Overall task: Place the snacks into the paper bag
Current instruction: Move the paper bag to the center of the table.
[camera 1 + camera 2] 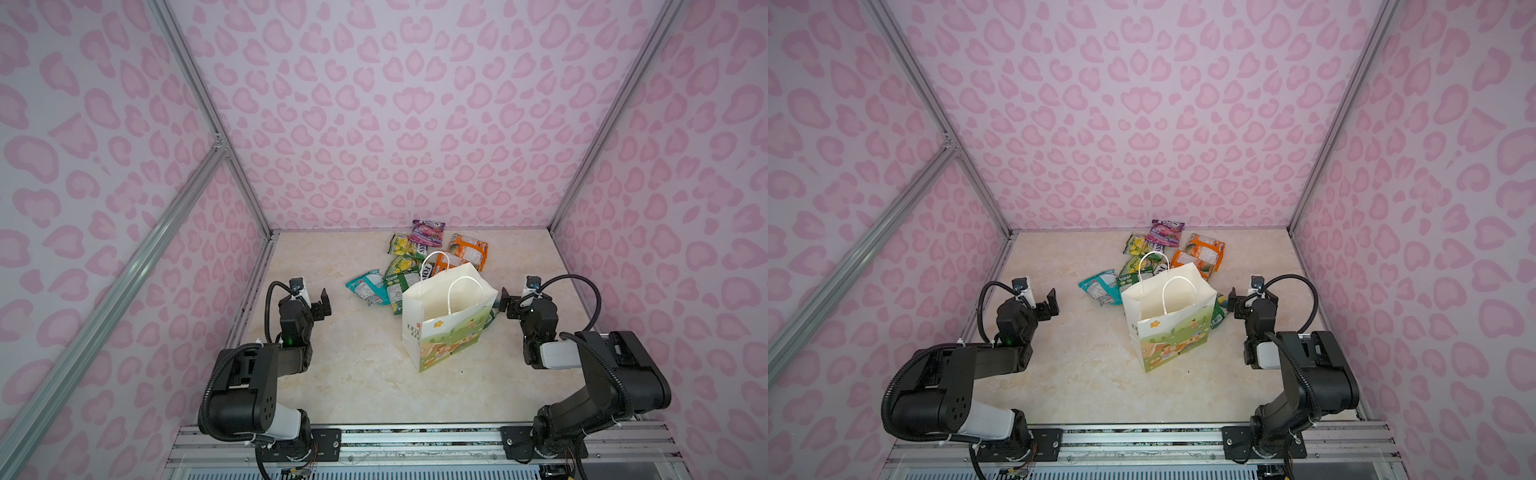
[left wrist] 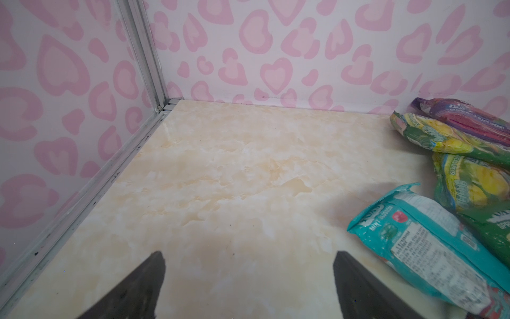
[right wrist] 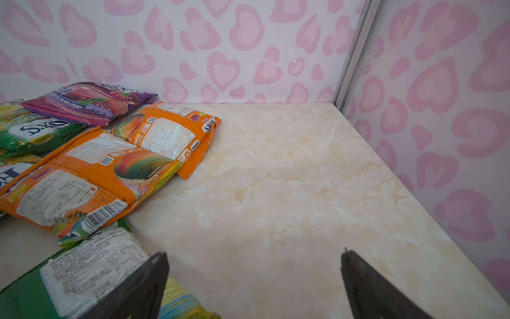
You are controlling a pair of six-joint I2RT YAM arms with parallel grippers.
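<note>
Crinkly plastic snacks [image 1: 465,249] piled behind upright paper bag [image 1: 451,332]; left gripper [image 2: 248,254], right gripper [image 3: 254,252] wide, empty.

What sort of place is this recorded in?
Probably a purpose-built robot test booth: pink heart-print wall panels in aluminium framing close in a marble-look tabletop, left arm and right arm on a front rail.

The right pincer [image 3: 254,255] (jaws spread wide) hangs over the marble tabletop [image 3: 303,179] beside the upright paper bag.
</note>
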